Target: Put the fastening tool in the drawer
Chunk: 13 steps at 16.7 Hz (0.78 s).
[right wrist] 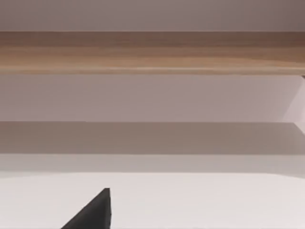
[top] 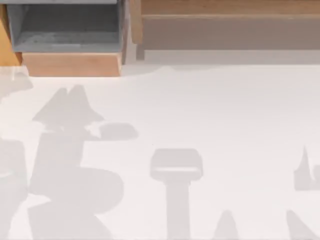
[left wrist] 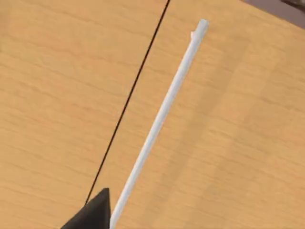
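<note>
The drawer (top: 72, 64) stands pulled open at the table's far left, its grey inside facing up behind a plain tan front panel. The fastening tool is out of view. In the left wrist view, a black corner of my left gripper (left wrist: 93, 212) hangs close over a tan wooden panel (left wrist: 57, 95). That panel carries a thin dark seam and a slim pale bar (left wrist: 162, 119). A black corner of my right gripper (right wrist: 93, 212) sits above the white table, facing the long wooden shelf unit (right wrist: 152, 52).
The long wide shelf unit (top: 225, 25) runs along the back right, beside the drawer. Grey shadows of the arms lie across the white tabletop (top: 225, 110) at the left and front.
</note>
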Tool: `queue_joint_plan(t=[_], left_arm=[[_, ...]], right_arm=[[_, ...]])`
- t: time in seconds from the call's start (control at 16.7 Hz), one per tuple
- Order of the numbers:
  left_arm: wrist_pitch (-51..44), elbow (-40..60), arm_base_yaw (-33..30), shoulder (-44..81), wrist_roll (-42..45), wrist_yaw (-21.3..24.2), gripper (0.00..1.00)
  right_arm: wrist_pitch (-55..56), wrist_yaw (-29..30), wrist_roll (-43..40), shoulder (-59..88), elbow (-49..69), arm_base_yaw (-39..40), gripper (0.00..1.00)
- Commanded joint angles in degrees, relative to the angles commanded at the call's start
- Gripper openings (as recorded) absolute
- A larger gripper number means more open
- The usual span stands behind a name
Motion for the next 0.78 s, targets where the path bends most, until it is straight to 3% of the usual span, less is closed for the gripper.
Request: queue_joint_plan(t=[0.42,0.78], left_arm=[[13.8,13.1,4.3,27.1,18.7,5.7,1.00],[16.4,15.5,5.0,32.1,22.1,6.7,1.00]], right_arm=[[0.0,0.0,0.0,0.0,0.0,0.0,1.00],[0.0,0.0,0.0,0.0,0.0,0.0,1.00]])
